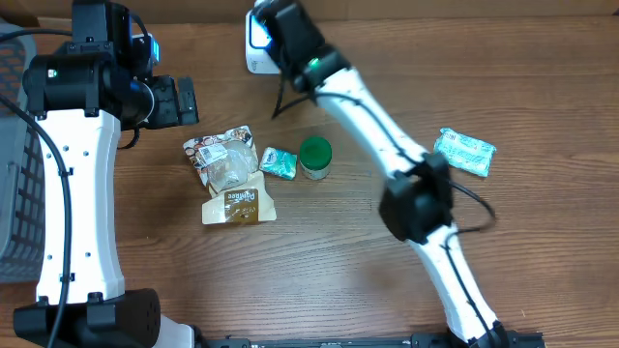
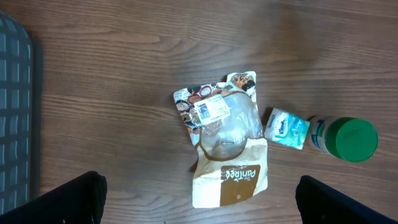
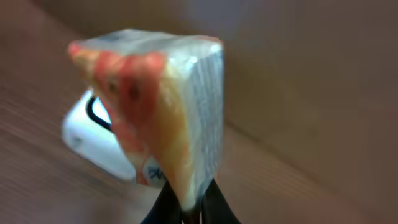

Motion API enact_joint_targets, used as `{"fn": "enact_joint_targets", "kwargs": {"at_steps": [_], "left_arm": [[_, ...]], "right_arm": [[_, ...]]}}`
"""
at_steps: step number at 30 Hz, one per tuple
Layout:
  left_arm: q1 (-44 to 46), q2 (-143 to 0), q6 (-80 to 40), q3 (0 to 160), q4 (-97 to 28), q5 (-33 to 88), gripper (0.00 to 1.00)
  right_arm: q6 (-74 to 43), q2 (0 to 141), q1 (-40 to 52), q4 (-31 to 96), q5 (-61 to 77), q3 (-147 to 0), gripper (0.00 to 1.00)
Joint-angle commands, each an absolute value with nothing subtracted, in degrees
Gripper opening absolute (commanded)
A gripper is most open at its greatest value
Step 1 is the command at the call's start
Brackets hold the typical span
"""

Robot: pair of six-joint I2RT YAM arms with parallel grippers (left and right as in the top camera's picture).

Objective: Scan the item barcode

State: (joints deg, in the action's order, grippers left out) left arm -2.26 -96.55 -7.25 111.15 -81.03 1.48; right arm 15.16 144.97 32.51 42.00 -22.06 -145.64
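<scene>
At the table's far edge, the right gripper (image 3: pixel 189 208) is clamped on the bottom of a plastic-wrapped orange-and-white packet (image 3: pixel 155 106). The packet stands upright, with the white barcode scanner (image 3: pixel 93 134) just behind it, to the lower left in the wrist view. The left gripper (image 1: pixel 184 101), jaws wide and empty, hangs over a snack pouch (image 2: pixel 227 149), well apart.

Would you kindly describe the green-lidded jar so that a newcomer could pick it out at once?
Near the middle of the wooden table, three items sit in a row. The jar is at the row's right end, just beside a small teal packet. It alone is round, with a dark green lid; the packet and the brown pouch are flat wrappers.
</scene>
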Motion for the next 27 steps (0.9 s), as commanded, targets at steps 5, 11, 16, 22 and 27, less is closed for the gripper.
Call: {"fn": "enact_joint_targets", "kwargs": {"at_steps": [5, 11, 16, 22, 27], "left_arm": [[-2.2, -96.7, -6.2, 111.9, -81.0, 1.3, 0.99], [-2.2, -96.7, -6.2, 111.9, -81.0, 1.3, 0.99], [-2.2, -96.7, -6.2, 111.9, -81.0, 1.3, 1.00], [-2.2, -96.7, -6.2, 111.9, -81.0, 1.3, 1.00], [-2.2, -96.7, -6.2, 111.9, -81.0, 1.3, 0.99]], "right_arm": [[-17.9, 118.1, 22.6, 72.8, -1.5, -146.7, 0.04], [-21.2, 116.0, 13.3, 92.4, 2.0, -146.0, 0.04], [-20.8, 117.0, 6.9, 95.5, 2.1, -138.8, 0.04], [-20.8, 117.1, 1.7, 88.6, 2.1, -122.0, 0.04], [-19.3, 117.1, -1.5, 80.8, 2.1, -108.8, 0.04]]}}
